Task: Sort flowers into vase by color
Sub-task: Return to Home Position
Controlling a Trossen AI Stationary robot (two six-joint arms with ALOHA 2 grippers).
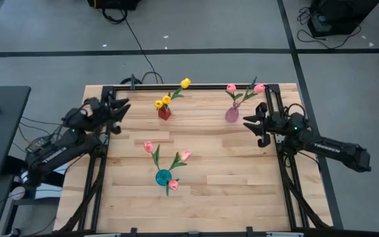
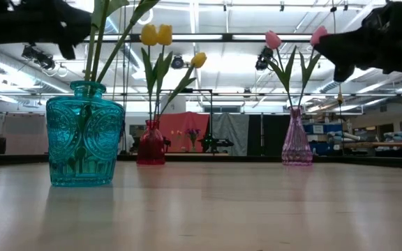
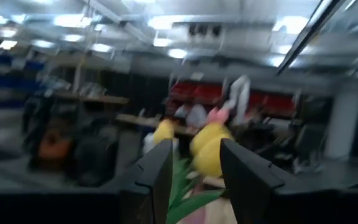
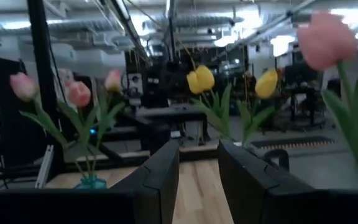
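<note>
Nearest the low camera: teal vase (image 2: 85, 136), upright, holding three pink tulips (image 1: 148, 146), all three heads standing well above the rim. Back row: red vase (image 1: 164, 113) with three yellow tulips (image 1: 185, 83), and pink vase (image 1: 231, 114) with two pink heads (image 1: 231, 87). Every tulip I can see sits in a vase, so I judge sorting done and only the retreat left. My left gripper (image 1: 122, 106) is just beside the red vase's blooms, fingers (image 3: 157, 171) apart, nothing held. My right gripper (image 1: 250, 124) is near the pink vase, likewise spread and empty. Risk: both back vases look narrow and top-heavy, with leaning stems. A sideways swing on pull-back could snag a leaf or head and tip a vase or drag a tulip out. Views: the wrist cameras and the high view show the finger gaps. The low view gives just dark arm shapes overhead and crops the teal vase's heads. Only the high view shows how near each gripper is to its vase.
</note>
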